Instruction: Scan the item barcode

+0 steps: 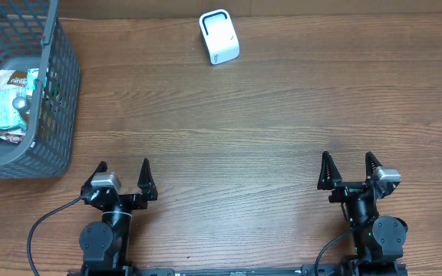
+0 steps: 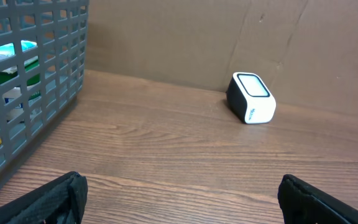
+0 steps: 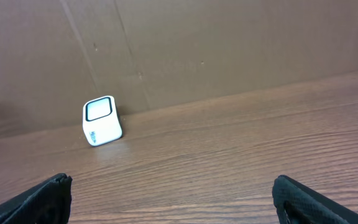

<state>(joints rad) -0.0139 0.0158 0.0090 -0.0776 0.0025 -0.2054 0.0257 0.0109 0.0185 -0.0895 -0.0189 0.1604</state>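
Note:
Packaged items [image 1: 12, 100] lie inside a grey mesh basket [image 1: 58, 115] at the table's left edge; through the mesh the same items [image 2: 14, 74] show in the left wrist view. No barcode can be made out. A small white scanner [image 1: 219, 36] with a dark window stands at the back centre, and both wrist views catch this scanner [image 2: 251, 98] [image 3: 101, 121]. My left gripper [image 1: 123, 175] is open near the front left, nothing between its fingers. My right gripper [image 1: 347, 168] is open near the front right, also holding nothing.
A brown cardboard wall [image 3: 229, 50] runs along the table's far edge behind the scanner. The basket wall [image 2: 36, 93] stands close on the left of my left gripper. Bare wood tabletop [image 1: 229, 138] lies between the grippers and the scanner.

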